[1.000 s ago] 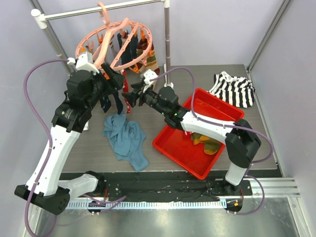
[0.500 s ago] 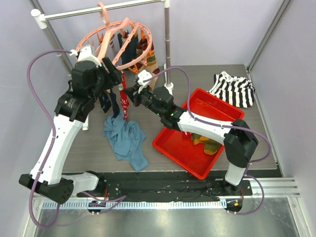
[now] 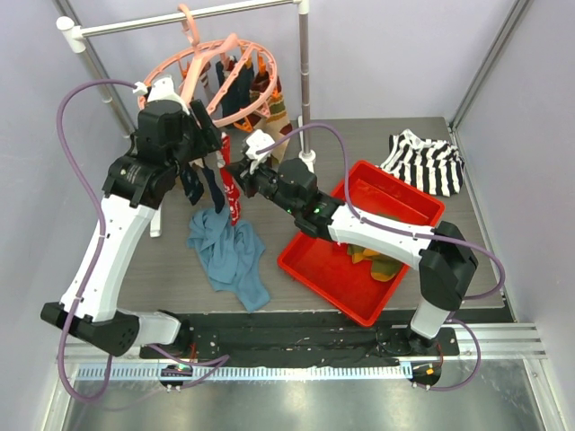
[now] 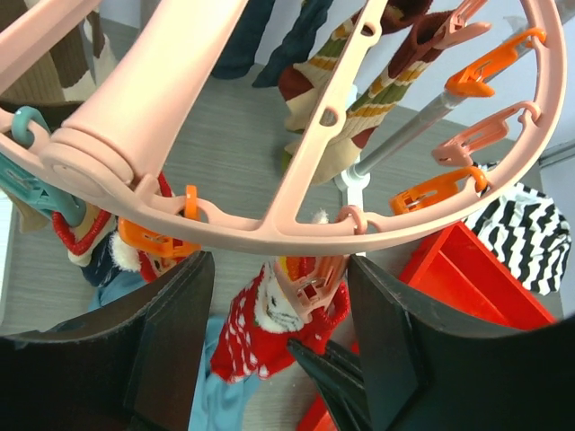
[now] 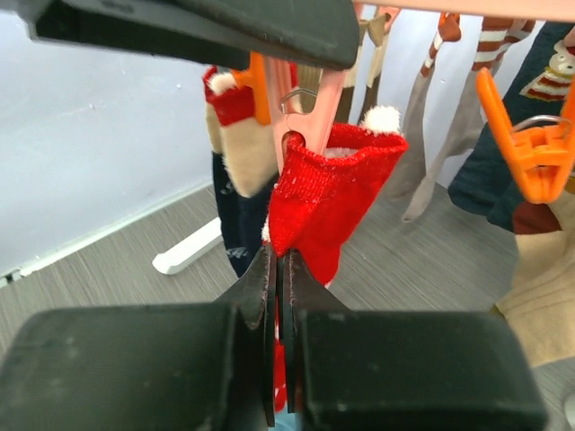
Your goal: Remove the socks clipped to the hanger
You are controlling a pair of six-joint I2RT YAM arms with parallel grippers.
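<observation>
Sock (image 5: 337, 180) edge — right gripper (image 5: 278, 262) pinching.

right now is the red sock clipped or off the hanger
Clipped: pink clip grips the sock cuff; right gripper shut on it.

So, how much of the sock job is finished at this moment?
Done: a few socks lie in the red tray. In hand: the right gripper is shut on the red sock, not yet freed from its pink clip; the left gripper straddles that clip, open. Left: many other socks hang on the hanger.
</observation>
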